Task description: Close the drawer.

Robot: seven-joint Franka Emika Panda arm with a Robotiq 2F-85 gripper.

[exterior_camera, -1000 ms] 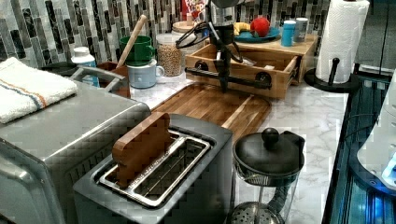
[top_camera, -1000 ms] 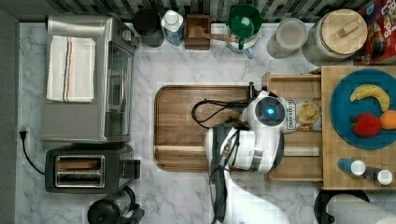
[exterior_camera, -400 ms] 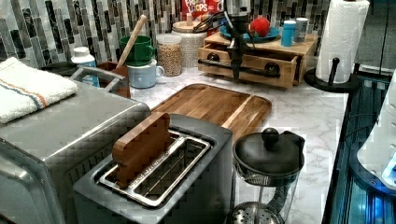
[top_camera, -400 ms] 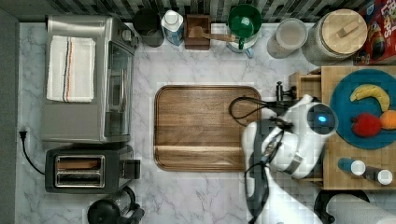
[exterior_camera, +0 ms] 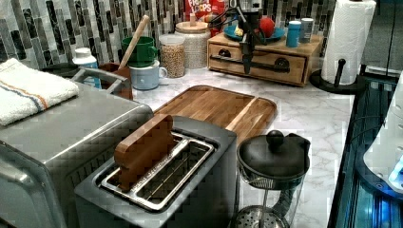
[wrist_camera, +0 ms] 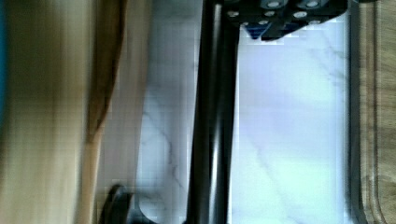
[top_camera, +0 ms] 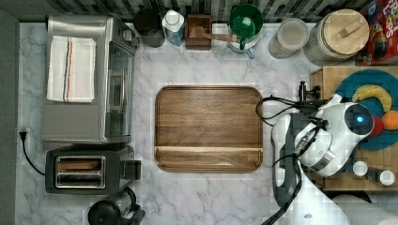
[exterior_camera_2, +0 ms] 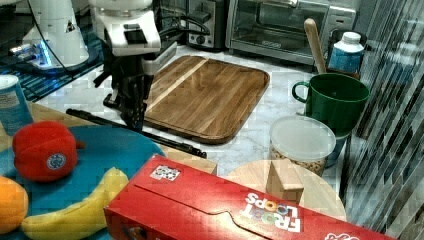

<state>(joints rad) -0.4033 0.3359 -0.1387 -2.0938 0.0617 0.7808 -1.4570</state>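
Now your drawer (exterior_camera: pixel 259 61) sits flush in the wooden cabinet (exterior_camera: pixel 304 66), pushed in from well out 1 second ago, so closing looks done. Gripper (exterior_camera: pixel 246 64) hangs at the black handle (exterior_camera: pixel 266 65); finger state: nearly closed.

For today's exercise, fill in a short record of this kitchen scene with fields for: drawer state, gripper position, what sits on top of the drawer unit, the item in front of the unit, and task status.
drawer state: the drawer looks pushed in, its front flush with the wooden unit
gripper position: the gripper is at the drawer's black handle bar
on top of unit: a blue plate with a banana and a red fruit
in front of unit: the dark cutting board on the marble counter
task status: appears done
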